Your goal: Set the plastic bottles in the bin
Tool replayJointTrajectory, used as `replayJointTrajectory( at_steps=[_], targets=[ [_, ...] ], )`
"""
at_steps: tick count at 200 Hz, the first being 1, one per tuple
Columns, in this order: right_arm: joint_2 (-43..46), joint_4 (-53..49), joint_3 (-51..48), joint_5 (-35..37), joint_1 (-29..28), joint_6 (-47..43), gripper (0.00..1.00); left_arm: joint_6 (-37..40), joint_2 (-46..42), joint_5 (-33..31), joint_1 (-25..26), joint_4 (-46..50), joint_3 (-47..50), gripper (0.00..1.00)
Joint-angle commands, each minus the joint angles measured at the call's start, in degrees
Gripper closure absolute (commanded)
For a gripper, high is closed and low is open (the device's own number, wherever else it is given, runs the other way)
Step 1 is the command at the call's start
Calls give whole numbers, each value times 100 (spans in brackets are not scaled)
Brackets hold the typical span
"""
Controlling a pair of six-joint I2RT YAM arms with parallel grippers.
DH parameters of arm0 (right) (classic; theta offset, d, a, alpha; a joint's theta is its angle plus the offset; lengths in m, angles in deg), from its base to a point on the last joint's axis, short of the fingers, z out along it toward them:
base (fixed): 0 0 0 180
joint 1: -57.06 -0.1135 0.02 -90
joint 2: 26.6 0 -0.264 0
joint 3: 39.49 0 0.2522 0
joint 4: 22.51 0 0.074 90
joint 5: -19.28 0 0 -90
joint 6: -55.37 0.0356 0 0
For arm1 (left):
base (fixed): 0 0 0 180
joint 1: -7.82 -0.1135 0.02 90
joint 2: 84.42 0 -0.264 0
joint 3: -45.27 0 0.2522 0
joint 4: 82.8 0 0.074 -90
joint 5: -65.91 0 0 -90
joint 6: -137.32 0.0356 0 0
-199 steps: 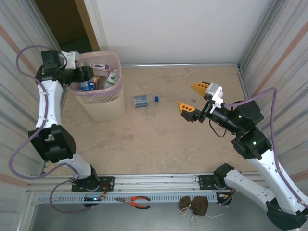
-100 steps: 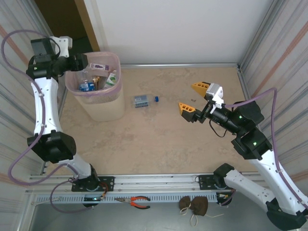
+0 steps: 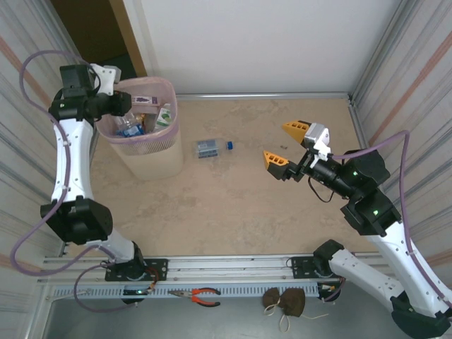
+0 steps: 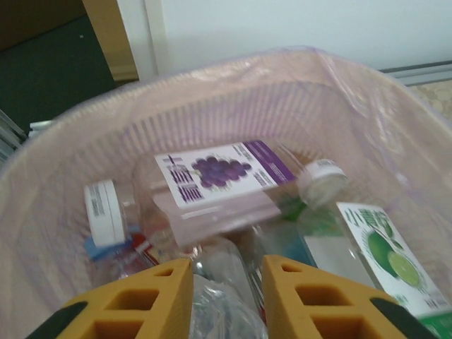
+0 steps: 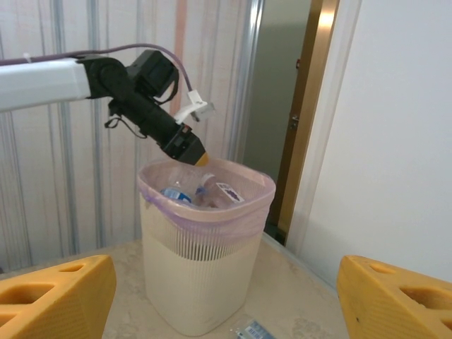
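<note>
Pink translucent film folded over a ribbed beige rim: that's the bin (image 3: pixel 152 159) at the far left corner of the bench (image 3: pixel 233 212), and we can see it's well stocked. Down inside, the plastic bottles (image 4: pixel 212 212) lie heaped: a clear one with a purple grape label (image 4: pixel 222 173), a white screw cap (image 4: pixel 321 173), a glossy lime-green label (image 4: pixel 378 254), and crinkled clear plastic among them. The left jaws hang right over the bin's mouth, pinched nearly together and, as far as we can tell, holding nothing. The crumpled bottle glimpsed through the gap looks to be lying in the heap below. Over the right half of the bench the right jaws stand spread wide and empty. So we'd call this nearly done. What's left, by our reckoning, is one flattened clear bottle (image 3: pixel 207 148) with a bluish label, lying on the marbled bench near the far edge, just beside the bin, with a small blue cap (image 3: pixel 230 145) on its neck.
</note>
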Motion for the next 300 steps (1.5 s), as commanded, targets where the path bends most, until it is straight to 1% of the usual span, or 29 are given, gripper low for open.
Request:
replayJointTrajectory(
  at_steps=[1, 47, 89, 138, 164, 188, 215, 238, 268, 285, 300],
  targets=[
    [-25, 153, 148, -108, 36, 146, 19, -57, -297, 313, 35, 439, 249, 71],
    [-17, 167, 121, -102, 37, 156, 19, -198, -569, 742, 95, 574, 473, 73],
    [-19, 202, 85, -114, 28, 184, 19, -291, -517, 807, 271, 571, 927, 75],
    [0, 202, 51, -88, 27, 180, 19, -425, -422, 709, 351, 444, 1555, 76],
    [0, 220, 49, -88, 27, 173, 19, -397, -516, 457, 352, 425, 1751, 76],
    [-25, 215, 77, -110, 27, 175, 19, -316, -656, -59, 292, 433, 1752, 76],
    [-42, 229, 95, -115, 31, 151, 19, -251, -652, -226, 29, 426, 1606, 75],
    [-43, 216, 120, -134, 28, 147, 19, -178, -518, -242, -134, 525, 1313, 75],
    [14, 177, 131, -104, 32, 120, 19, -147, -488, -321, -148, 709, 1122, 75],
    [44, 163, 110, -84, 28, 114, 19, -187, -566, -199, -148, 760, 1218, 75],
    [41, 175, 96, -79, 34, 120, 19, -238, -624, 52, -148, 777, 1301, 75]
  ],
)
